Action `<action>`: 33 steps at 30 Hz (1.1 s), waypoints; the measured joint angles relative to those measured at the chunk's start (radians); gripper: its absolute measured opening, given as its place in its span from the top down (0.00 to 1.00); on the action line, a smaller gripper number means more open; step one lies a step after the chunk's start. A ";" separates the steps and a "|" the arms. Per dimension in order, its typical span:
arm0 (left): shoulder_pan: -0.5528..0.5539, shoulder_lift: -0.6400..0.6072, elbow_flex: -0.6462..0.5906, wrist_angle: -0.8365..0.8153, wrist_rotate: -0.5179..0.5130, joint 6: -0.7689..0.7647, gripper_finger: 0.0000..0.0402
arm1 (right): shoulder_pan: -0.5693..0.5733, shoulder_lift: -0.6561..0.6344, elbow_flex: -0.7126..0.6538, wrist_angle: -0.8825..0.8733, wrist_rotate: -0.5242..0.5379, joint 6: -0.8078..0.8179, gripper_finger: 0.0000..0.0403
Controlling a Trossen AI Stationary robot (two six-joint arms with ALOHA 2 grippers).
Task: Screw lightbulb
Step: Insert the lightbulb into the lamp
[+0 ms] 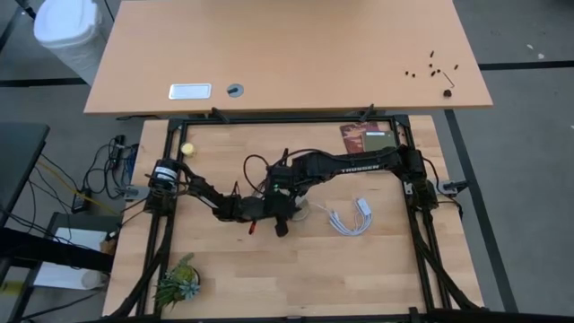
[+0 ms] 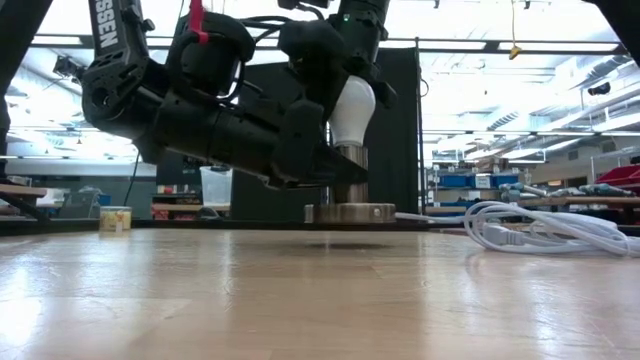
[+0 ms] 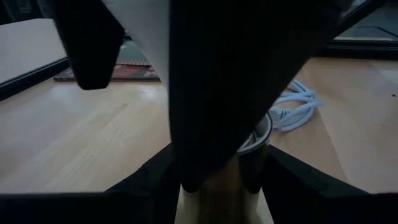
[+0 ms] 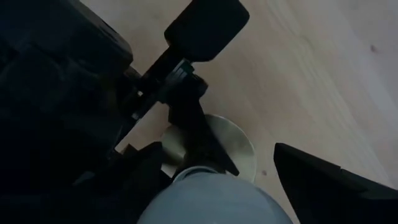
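The white lightbulb [image 2: 354, 108] stands upright in the metal socket [image 2: 350, 172], whose round base disc [image 2: 350, 212] is held just above the table. In the high view the socket disc [image 1: 305, 213] shows at mid-table under both arms. My left gripper [image 2: 318, 165] reaches in level from the table's left and is shut on the socket. My right gripper [image 2: 345, 55] comes down from above and is shut on the lightbulb, whose dome [image 4: 211, 199] shows between its fingers in the right wrist view. My left gripper pinches the socket's upright metal neck [image 3: 256, 144] between its two fingers, above the base disc. The fingers come in level from the table's left. The socket stands upright, its disc just above the table. My right gripper holds the lightbulb's rounded dome [image 2: 360, 100] between its two fingers, pointing down from above. The gripper's own body hides the exact place of contact. The bulb stands upright, its narrow base in the socket.
A coiled white cable [image 1: 352, 218] lies on the table right of the socket and also shows in the low view [image 2: 540, 225]. A small plant [image 1: 178, 280] stands at the near left, a yellow can [image 1: 187, 149] at the far left, a brown book [image 1: 366, 138] at the far right.
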 joint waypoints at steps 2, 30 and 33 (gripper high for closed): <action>0.000 0.000 0.000 -0.003 0.002 0.000 0.52 | 0.001 0.000 0.000 0.000 0.000 -0.001 0.18; 0.002 0.000 -0.016 0.005 -0.018 -0.003 0.52 | 0.031 -0.039 0.026 0.020 0.037 -0.049 0.16; 0.002 0.000 -0.016 0.001 -0.017 -0.003 0.52 | 0.032 -0.039 0.028 0.018 0.037 -0.055 0.16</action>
